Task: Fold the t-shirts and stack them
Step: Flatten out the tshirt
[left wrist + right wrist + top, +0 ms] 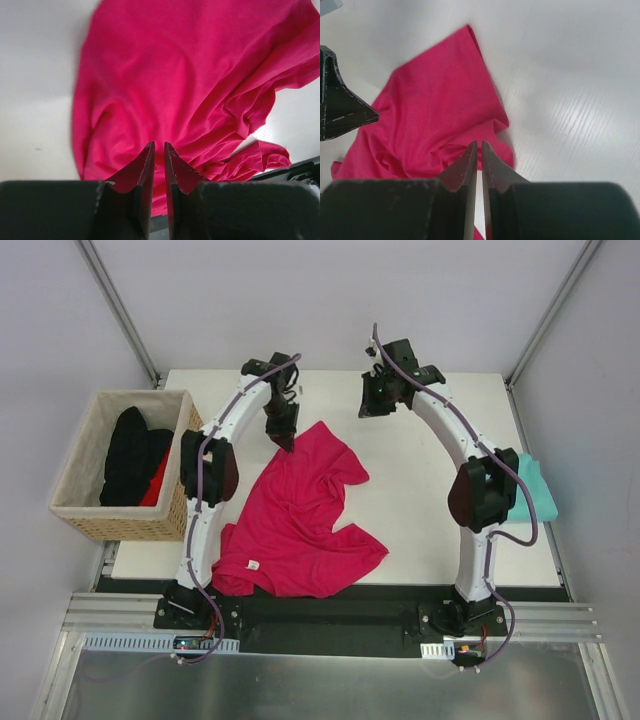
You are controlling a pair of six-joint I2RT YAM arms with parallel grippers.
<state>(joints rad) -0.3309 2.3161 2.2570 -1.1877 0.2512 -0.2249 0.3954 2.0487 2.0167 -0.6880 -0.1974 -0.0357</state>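
At the far left, you have a woven wicker basket [130, 527] at the white desk's [430, 520] left edge, with black cloth [130, 455] and red cloth [155, 485] inside. Your left gripper [287, 443] has its jaws drawn almost together, with nothing between them, above the crimson-pink cloth t-shirt [300, 520]. In the left wrist view the folds of that shirt [175, 75] run beneath the gripper [159, 146].

The shirt lies crumpled on the near-left part of the desk. Its small white label [254, 566] shows only from above.

Your right gripper [370, 408] hangs over the desk beyond the shirt's far sleeve, its jaws together on nothing. Its wrist view shows the fingertips [470, 150] with only a thin slit between them.

Only the top view shows the teal cloth t-shirt [535, 490], which lies at the desk's right edge, partly behind your right arm.
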